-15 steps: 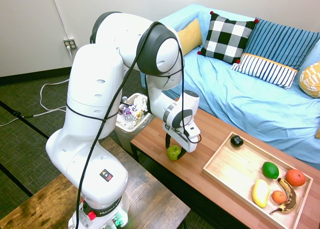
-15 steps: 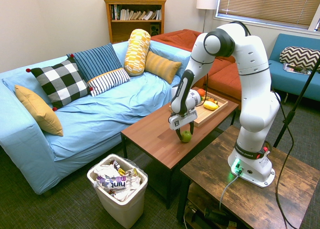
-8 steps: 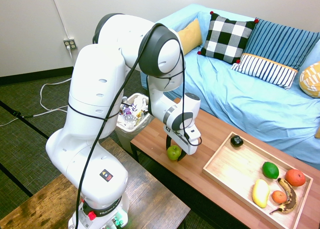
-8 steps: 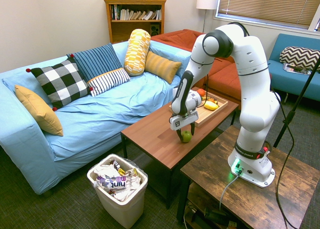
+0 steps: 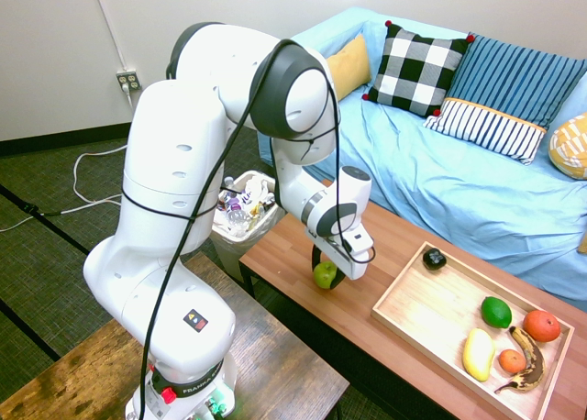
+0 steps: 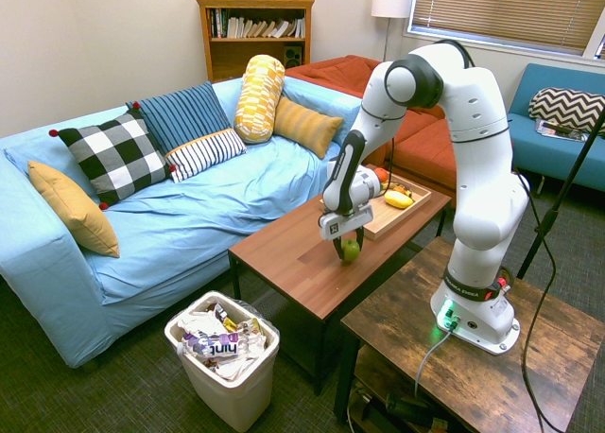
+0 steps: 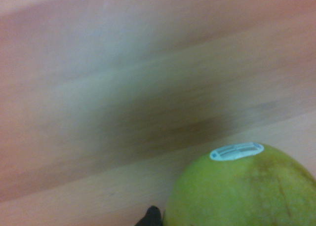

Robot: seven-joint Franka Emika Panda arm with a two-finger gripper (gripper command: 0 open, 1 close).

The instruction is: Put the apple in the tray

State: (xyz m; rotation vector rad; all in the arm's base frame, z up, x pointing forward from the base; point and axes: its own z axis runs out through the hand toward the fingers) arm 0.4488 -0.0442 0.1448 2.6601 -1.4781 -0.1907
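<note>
Gripper (image 5: 328, 275) is closed on apple (image 5: 325, 274), just above bench (image 5: 303, 246), so it can go to tray (image 5: 431, 312).

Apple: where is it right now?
The apple is in the gripper, just above the reddish table, left of the tray in the first exterior view, near the table's front edge.
</note>
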